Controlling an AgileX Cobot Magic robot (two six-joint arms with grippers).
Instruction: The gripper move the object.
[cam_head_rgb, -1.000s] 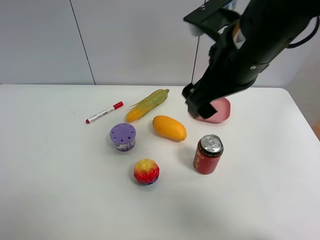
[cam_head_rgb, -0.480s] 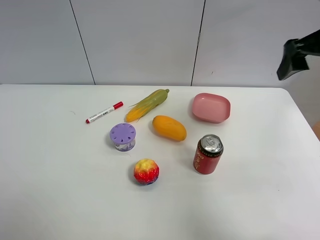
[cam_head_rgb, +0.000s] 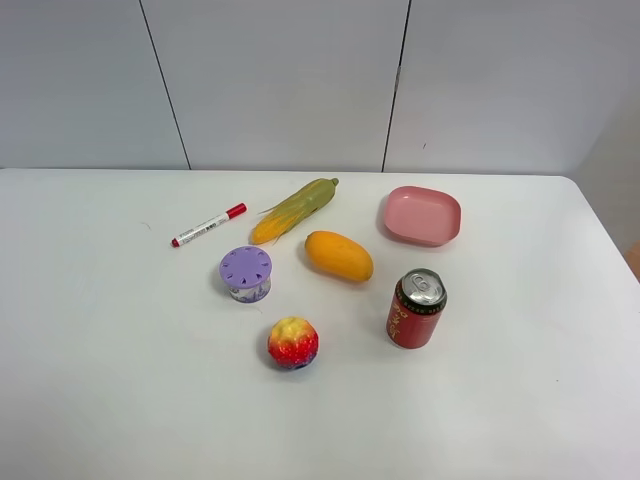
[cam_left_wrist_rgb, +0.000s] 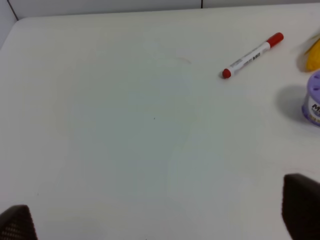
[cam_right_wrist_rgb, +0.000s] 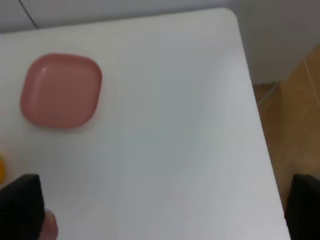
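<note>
The object — round, yellow over red, purple beneath — lies untouched; both tools' fingers spread apart.

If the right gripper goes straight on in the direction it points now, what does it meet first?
Probably only the bare white table. The right gripper looks open, fingertips at the frame corners with nothing between them. The pink dish lies off to one side, though depth is unclear.

Only the matte black, blunt fingertips of the left tool and right tool show.
</note>
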